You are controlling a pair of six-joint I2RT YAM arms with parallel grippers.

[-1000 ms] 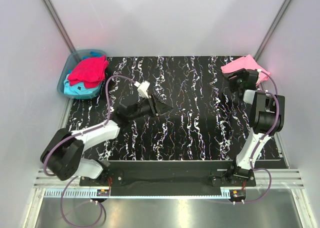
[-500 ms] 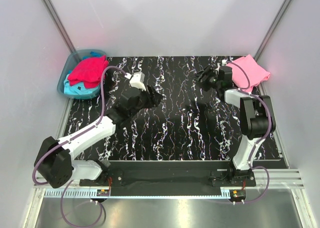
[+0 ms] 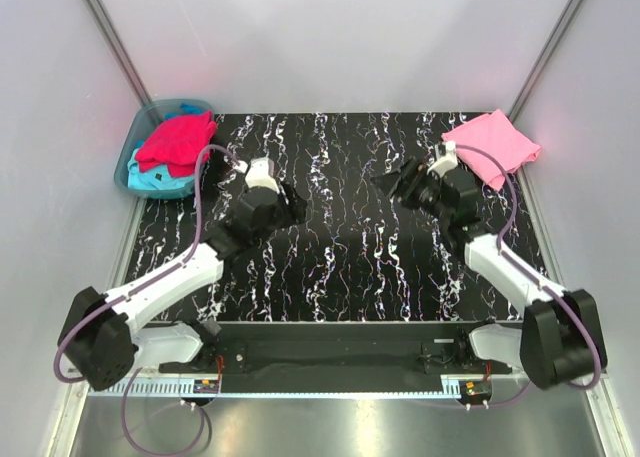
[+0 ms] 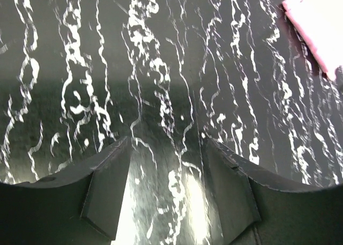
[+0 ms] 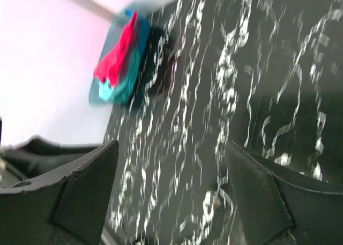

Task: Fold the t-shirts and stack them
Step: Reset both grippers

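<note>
A folded light pink t-shirt (image 3: 492, 142) lies at the table's back right corner; its edge shows in the left wrist view (image 4: 319, 25). The crimson red t-shirt (image 3: 176, 142) sits crumpled on the turquoise t-shirt (image 3: 158, 180) in the tub at the back left, and both also appear in the right wrist view, the red t-shirt (image 5: 115, 57) over the turquoise t-shirt (image 5: 128, 81). My left gripper (image 3: 296, 205) (image 4: 167, 186) hovers open over bare table, left of centre. My right gripper (image 3: 388, 183) (image 5: 171, 191) is open and empty, pointing left, well apart from the pink shirt.
A translucent blue-green plastic tub (image 3: 128, 159) holds the two shirts on the black marbled table (image 3: 340, 257) at its back left. Pale walls enclose the table on three sides. Purple cables loop from both arms.
My right gripper has left the pink shirt and swung left toward the table's middle, jaws wider. The left gripper has drawn back to the left and opened further. The pink shirt stays folded.
</note>
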